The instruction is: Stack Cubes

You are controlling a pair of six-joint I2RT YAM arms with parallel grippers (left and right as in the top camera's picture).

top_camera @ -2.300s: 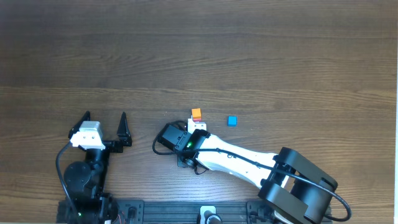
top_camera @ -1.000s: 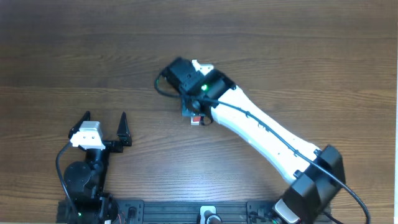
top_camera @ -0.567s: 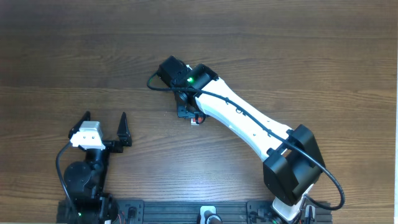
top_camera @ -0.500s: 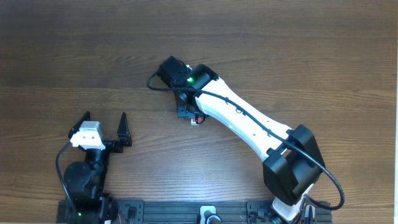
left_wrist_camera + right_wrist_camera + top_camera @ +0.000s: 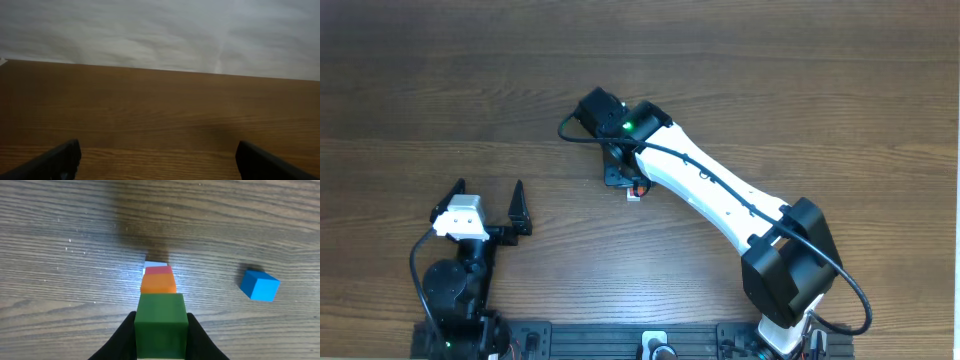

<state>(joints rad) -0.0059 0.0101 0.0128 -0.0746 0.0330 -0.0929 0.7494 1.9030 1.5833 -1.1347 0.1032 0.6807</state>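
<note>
Squarely between the fingers [image 5: 122,340] of the right end effector [image 5: 161,330] sits the green cube [image 5: 161,325], clamped on two opposite sides. It is lined up over a small stack on the table [image 5: 60,240]: an orange cube [image 5: 158,284] on top, a red cube [image 5: 157,270] under it, and a white cube [image 5: 155,264] at the bottom with only its edge showing. Whether the green cube touches the orange one cannot be told. A blue cube [image 5: 259,285] lies alone on the wood, well apart from the stack. From above, the right arm [image 5: 710,200] stretches across to the middle of the table. The left end effector [image 5: 487,192] sits near its base, far from the cubes, its fingers [image 5: 60,160] spread wide with nothing between them, facing bare wood and a pale wall [image 5: 160,30].
</note>
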